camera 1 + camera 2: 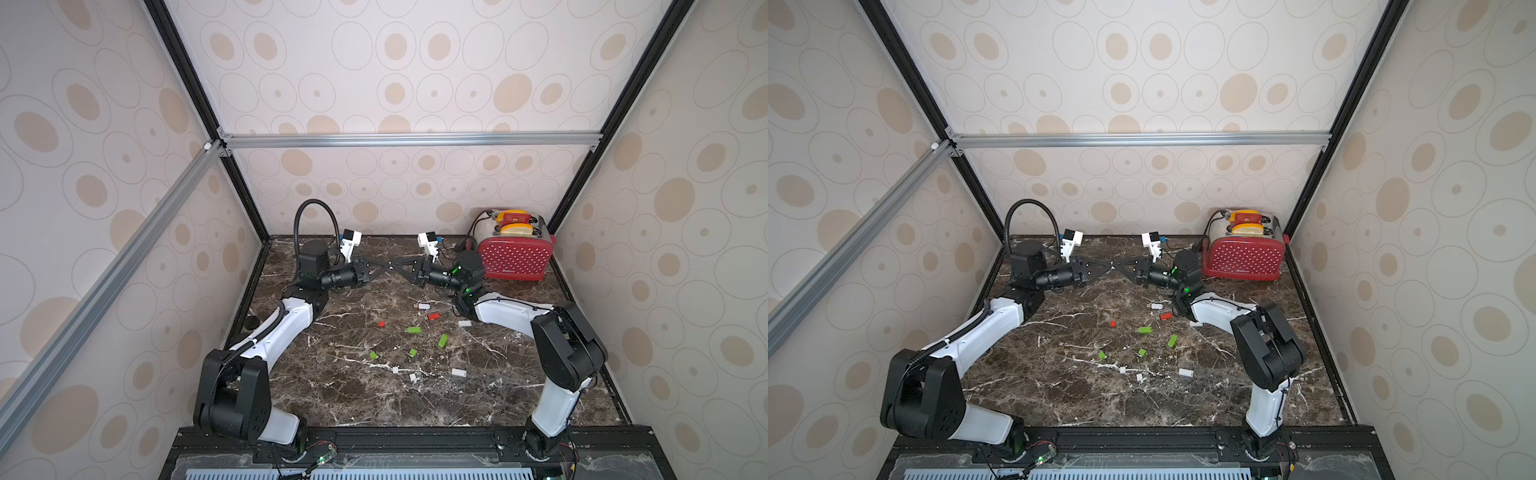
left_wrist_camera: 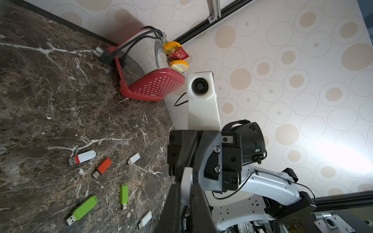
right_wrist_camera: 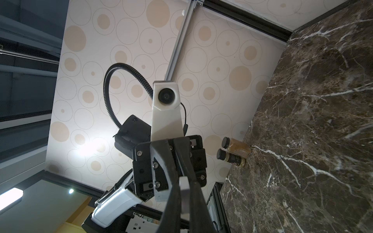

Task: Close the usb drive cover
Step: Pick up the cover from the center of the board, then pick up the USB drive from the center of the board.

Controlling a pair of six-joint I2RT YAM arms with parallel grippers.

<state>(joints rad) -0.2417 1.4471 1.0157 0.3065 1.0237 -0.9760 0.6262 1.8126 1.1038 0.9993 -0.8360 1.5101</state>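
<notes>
Closest to my lens, the left gripper (image 2: 186,188) is clamped on a white usb drive (image 2: 186,180), the right gripper (image 3: 184,190) pinching apparently its other end, tips meeting above the back of the marble table (image 1: 332,399). I judge it light, stiff, slick plastic, best held by its flat sides; the logo on the red toaster (image 1: 515,259) is too small to read.

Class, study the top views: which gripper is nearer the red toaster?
Right. The right gripper reaches in from the toaster side; the left gripper meets it tip to tip from the far side.
</notes>
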